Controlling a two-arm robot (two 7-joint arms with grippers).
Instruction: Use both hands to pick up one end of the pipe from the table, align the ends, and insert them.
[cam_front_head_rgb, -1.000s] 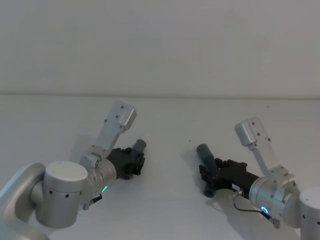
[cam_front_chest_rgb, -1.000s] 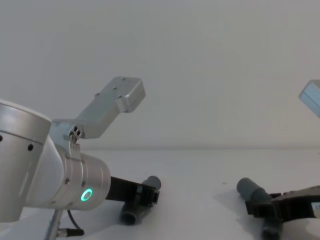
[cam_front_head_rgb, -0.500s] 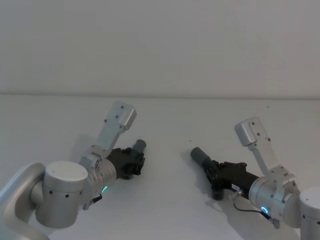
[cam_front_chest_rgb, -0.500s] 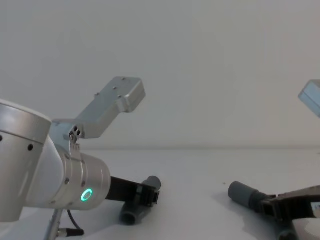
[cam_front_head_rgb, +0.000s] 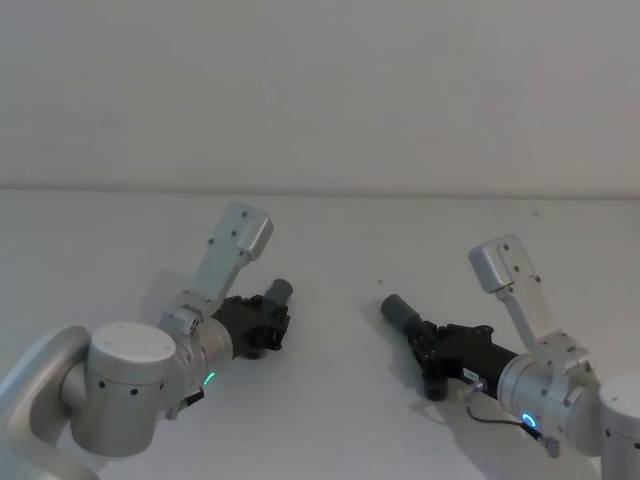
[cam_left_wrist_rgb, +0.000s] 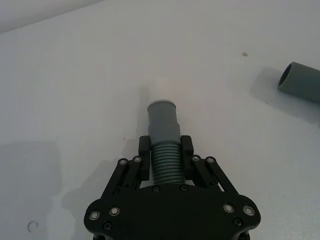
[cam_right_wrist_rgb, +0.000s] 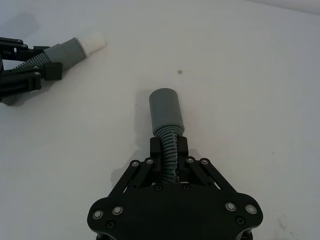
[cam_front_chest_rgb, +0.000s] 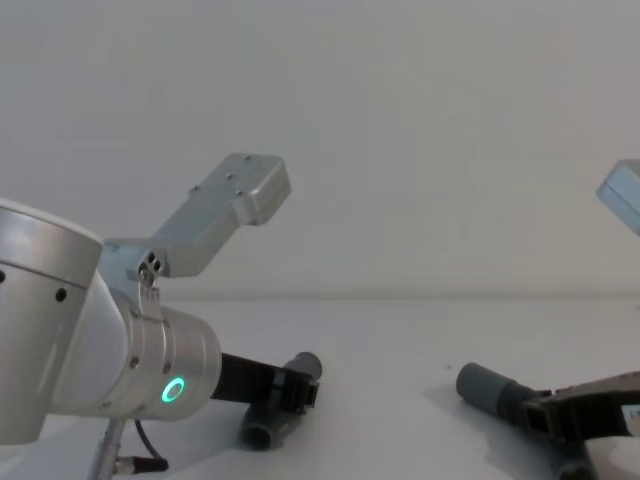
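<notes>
One dark-grey ribbed pipe piece (cam_front_head_rgb: 277, 296) lies left of centre on the white table (cam_front_head_rgb: 330, 240), and my left gripper (cam_front_head_rgb: 262, 325) is shut on its ribbed middle. The left wrist view has the gripper (cam_left_wrist_rgb: 165, 156) clamping the ribs behind a grey cuff (cam_left_wrist_rgb: 162, 119). In the right wrist view that piece's end carries a white tube tip (cam_right_wrist_rgb: 93, 42). My right gripper (cam_front_head_rgb: 430, 345) is shut on the second pipe piece (cam_front_head_rgb: 402, 311), whose wide grey cuff (cam_right_wrist_rgb: 166, 111) points toward the left piece. The two ends stand apart with bare table between them.
A small dark speck (cam_right_wrist_rgb: 179, 72) marks the table between the pieces. Behind the table rises a plain white wall (cam_front_head_rgb: 320, 90). In the chest view my left arm with its green ring light (cam_front_chest_rgb: 175, 389) takes up the lower left.
The right gripper turned its pipe piece: the grey cuff swung lower and to the left, toward the left piece, then held still. The left arm and its piece have not moved.
</notes>
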